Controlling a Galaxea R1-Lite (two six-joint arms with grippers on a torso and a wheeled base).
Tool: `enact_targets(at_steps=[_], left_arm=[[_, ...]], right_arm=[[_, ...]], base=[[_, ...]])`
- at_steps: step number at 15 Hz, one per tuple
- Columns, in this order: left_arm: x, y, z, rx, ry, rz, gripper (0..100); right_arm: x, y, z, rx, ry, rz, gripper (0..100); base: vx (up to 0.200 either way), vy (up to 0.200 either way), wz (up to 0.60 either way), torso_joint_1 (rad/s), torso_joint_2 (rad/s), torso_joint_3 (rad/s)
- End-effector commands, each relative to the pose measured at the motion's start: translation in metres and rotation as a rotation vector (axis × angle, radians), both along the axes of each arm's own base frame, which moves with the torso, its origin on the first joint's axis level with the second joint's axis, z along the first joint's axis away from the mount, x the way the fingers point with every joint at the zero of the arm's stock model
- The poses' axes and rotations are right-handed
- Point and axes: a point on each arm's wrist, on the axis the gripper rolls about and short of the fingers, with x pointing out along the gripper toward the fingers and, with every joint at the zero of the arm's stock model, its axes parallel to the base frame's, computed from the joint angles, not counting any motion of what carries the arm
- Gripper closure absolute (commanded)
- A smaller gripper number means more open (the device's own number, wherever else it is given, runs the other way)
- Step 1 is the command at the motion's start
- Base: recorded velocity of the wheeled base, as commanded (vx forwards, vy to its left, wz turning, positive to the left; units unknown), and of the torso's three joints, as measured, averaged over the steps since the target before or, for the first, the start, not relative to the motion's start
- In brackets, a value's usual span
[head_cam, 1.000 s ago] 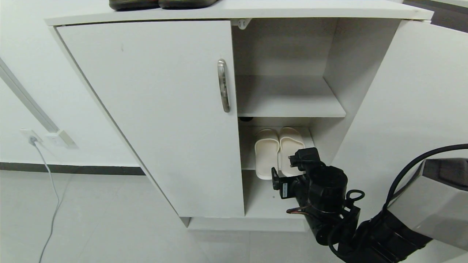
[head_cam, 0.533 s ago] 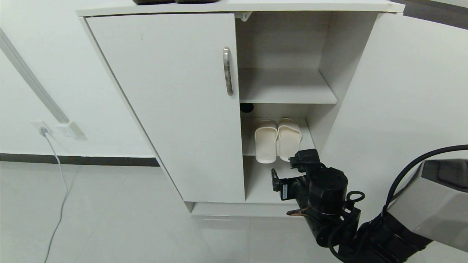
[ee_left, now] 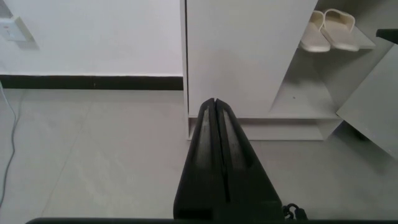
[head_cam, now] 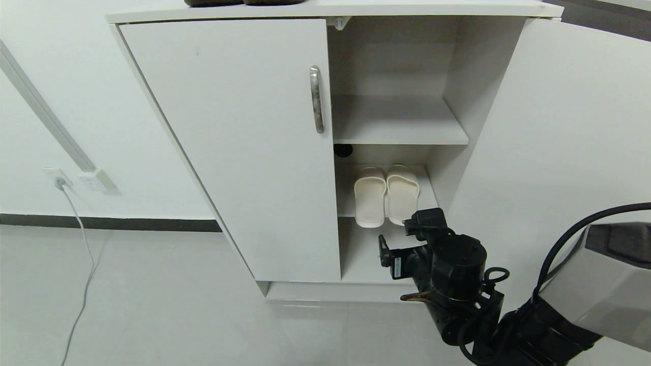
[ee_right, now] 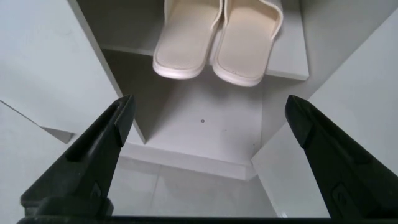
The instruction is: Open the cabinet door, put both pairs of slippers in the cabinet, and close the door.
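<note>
Nearest, the left gripper (ee_left: 214, 107) hung over the floor with its fingers pressed together. The right gripper (head_cam: 404, 235) sat spread wide and empty before the cabinet's open right half, near and lower than the white slippers (head_cam: 386, 195) lying side by side on the middle shelf (head_cam: 345, 189). That pair looked stowed, while the dark slippers (head_cam: 244, 2) lay farther off on the cabinet top (head_cam: 432, 7) — so fetching them seemed the step in hand, calling for an arm raised high, with the right door (head_cam: 559, 127) left open meanwhile.
</note>
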Motion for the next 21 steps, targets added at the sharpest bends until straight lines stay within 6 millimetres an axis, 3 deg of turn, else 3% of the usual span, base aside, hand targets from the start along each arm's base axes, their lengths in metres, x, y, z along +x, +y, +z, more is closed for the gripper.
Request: enact_targets(at_steps=[1, 9, 21], left_arm=[[0.0000, 0.0000, 0.0005, 0.000, 0.000, 0.001, 100], [0.0001, 0.0000, 0.0001, 0.000, 0.001, 0.001, 100], [0.0000, 0.0000, 0.0005, 0.000, 0.000, 0.001, 100]], right_arm=[[-0.0006, 0.0003, -0.0013, -0.005, 0.003, 0.002, 0], [-0.0001, 0.0008, -0.0016, 0.000, -0.007, 0.001, 0], [-0.0004, -0.0002, -0.0012, 0.002, -0.011, -0.001, 0]], base=[[0.000, 0.000, 0.00, 0.002, 0.00, 0.090], [0.000, 0.000, 0.00, 0.004, 0.00, 0.165], [0.000, 0.000, 0.00, 0.000, 0.00, 0.000]])
